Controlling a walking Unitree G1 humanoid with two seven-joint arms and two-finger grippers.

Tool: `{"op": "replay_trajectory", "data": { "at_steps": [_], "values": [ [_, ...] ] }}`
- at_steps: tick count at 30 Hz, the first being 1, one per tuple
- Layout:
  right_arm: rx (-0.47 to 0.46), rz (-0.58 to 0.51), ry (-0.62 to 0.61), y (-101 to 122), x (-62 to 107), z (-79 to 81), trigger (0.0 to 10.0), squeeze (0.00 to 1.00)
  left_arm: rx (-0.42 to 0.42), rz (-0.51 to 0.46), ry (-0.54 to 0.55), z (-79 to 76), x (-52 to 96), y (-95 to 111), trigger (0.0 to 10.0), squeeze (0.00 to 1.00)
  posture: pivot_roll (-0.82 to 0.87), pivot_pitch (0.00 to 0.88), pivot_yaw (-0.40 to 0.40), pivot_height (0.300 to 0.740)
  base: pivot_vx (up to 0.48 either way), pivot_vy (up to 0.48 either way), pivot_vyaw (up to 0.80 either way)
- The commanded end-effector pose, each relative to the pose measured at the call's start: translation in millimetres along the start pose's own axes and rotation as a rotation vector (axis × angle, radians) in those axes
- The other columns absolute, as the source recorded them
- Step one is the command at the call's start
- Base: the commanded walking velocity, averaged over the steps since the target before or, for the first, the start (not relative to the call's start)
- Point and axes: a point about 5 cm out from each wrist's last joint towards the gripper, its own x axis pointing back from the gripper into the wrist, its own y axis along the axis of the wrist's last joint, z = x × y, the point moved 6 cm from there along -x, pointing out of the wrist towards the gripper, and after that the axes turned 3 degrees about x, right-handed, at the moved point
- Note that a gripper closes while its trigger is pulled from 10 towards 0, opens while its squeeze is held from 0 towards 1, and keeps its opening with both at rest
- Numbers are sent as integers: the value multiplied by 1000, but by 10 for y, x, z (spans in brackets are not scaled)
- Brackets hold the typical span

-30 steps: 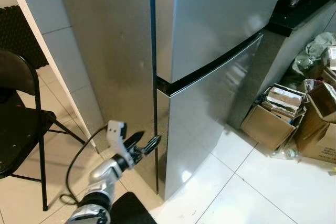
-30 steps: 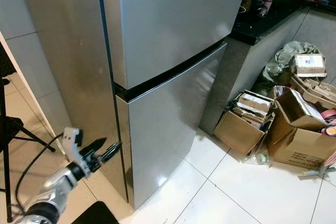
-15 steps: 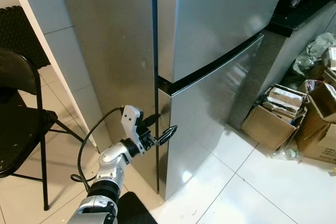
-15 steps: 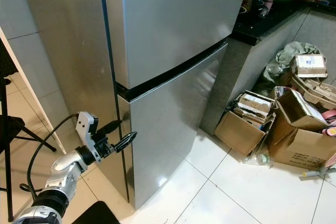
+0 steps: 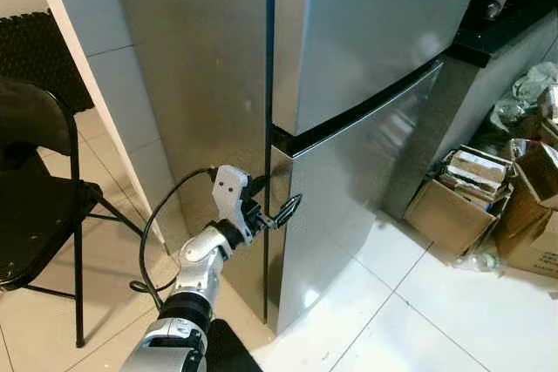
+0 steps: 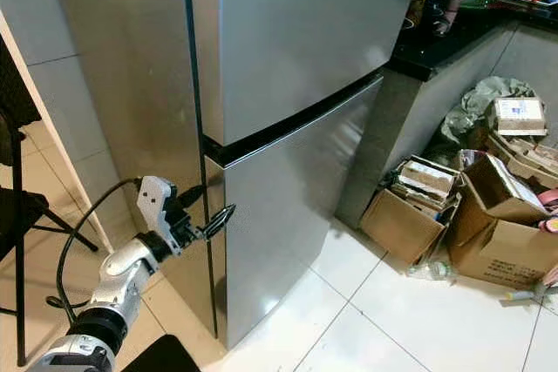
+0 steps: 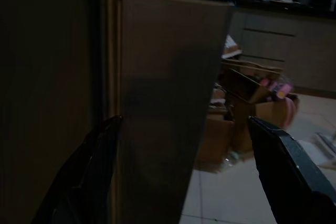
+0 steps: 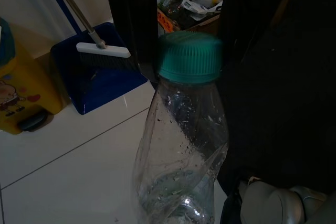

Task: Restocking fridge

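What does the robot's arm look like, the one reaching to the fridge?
The left arm is shiny silver metal, rounded like a tube, with a black ribbed band lower down. Near its wrist sits a white boxy block, and a thin black cable loops out from it and back to the arm. The left gripper has two long, thin black jaws that narrow toward their ends.

You won't find any text you can read here. The fridge (image 5: 366, 32) doors are plain steel with no badge or label. The cardboard boxes (image 6: 410, 215) carry printing too small to make out. The bottle (image 8: 184, 150) in the right wrist view has no label, and the yellow bin (image 8: 23, 87) shows a cartoon figure but no words.
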Motion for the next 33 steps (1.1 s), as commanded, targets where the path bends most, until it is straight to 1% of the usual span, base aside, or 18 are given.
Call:
{"op": "replay_trajectory", "data": {
  "at_steps": [1, 2, 3, 5, 10, 16, 21, 23, 24, 25, 28, 29, 30, 31, 33],
  "values": [
    [-17, -12, -11, 11, 7, -33, 10000, 0, -11, -6, -27, -96, -91, 15, 10000, 0, -5, 0, -72, 740, 0, 0, 0],
    [-18, -12, -10, 10, 6, -31, 10000, 0, -16, -2, -12, -73, -89, 10, 10000, 0, -6, 0, -71, 740, 0, 0, 0],
    [-19, -12, -9, 9, 4, -24, 10000, 0, -27, 8, 23, -6, -76, 8, 10000, 0, -7, 0, -70, 740, 0, 0, 0],
    [-19, -12, -9, 9, 4, -24, 10000, 0, -27, 8, 23, -6, -76, 8, 10000, 0, -7, 0, -70, 740, 0, 0, 0],
    [-21, -11, -8, 6, 1, -10, 10000, 0, -60, 62, 117, 176, -26, -44, 10000, 0, -7, 0, -68, 740, 0, 0, 0],
    [-25, -10, -6, -4, -1, 1, 10000, 0, -80, 101, 197, 327, 50, -92, 10000, 0, -9, 0, -67, 740, 0, 0, 0],
    [-25, -9, -6, -12, -2, 3, 10000, 0, -75, 93, 206, 345, 62, -83, 10000, 0, -6, 0, -69, 740, 0, 0, 0],
    [-25, -8, -6, -19, -2, 6, 10000, 0, -30, 51, 152, 249, 17, -43, 10000, 0, -5, 0, -71, 740, 0, 0, 0],
    [-25, -7, -6, -22, -3, 8, 10000, 0, -20, 46, 109, 175, -5, -47, 10000, 0, -6, 0, -71, 740, 0, 0, 0],
    [-25, -7, -6, -22, -3, 8, 10000, 0, -20, 46, 109, 175, -5, -47, 10000, 0, -6, 0, -71, 740, 0, 0, 0],
    [-25, -8, -5, -24, -4, 13, 10000, 0, -22, 67, -28, -68, -40, -118, 10000, 0, -7, 0, -70, 740, 0, 0, 0],
    [-25, -8, -5, -24, -4, 13, 10000, 0, -22, 67, -28, -68, -40, -118, 10000, 0, -7, 0, -70, 740, 0, 0, 0],
    [-25, -8, -5, -23, -4, 13, 10000, 0, -23, 70, -50, -108, -43, -130, 10000, 0, -8, 0, -70, 740, 0, 0, 0],
    [-26, -9, -6, -24, -4, 13, 10000, 0, -11, 67, -87, -182, -52, -141, 10000, 0, -8, 0, -70, 740, 0, 0, 0],
    [-26, -9, -6, -25, -4, 12, 10000, 0, -9, 66, -99, -211, -56, -146, 10000, 0, -4, 0, -70, 740, 0, 0, 0]
  ]
}}
